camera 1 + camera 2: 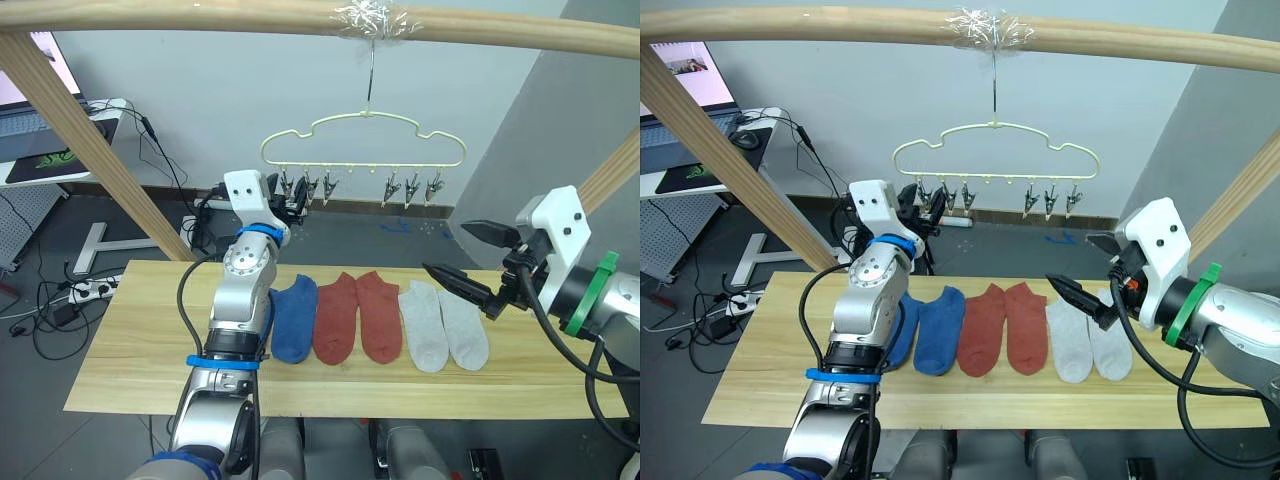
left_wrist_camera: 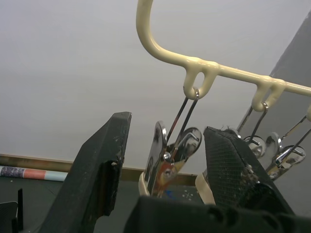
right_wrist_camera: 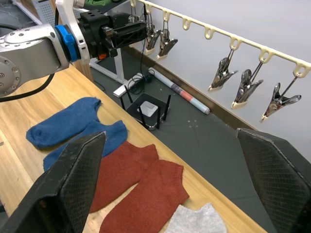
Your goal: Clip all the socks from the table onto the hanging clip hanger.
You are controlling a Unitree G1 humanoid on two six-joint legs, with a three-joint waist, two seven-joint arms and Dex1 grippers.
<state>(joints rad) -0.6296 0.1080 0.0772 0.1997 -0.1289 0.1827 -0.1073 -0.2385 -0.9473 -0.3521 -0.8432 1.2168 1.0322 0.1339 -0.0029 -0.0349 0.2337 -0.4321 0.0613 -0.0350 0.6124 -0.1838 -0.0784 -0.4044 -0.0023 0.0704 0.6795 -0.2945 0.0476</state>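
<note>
The pale-yellow clip hanger hangs by its hook from the top wooden pole, its metal clips dangling with nothing in them. My left gripper is raised to the hanger's left end. It is open, and its two fingers stand on either side of one clip without touching it. On the table lie a blue sock, a second blue sock partly behind my left arm, two rust-red socks and two grey socks. My right gripper hovers open above the grey pair.
Slanted wooden poles frame both sides, and a horizontal pole runs across above. A desk with a laptop and floor cables stand at the back left. A small black router sits on the floor behind the table.
</note>
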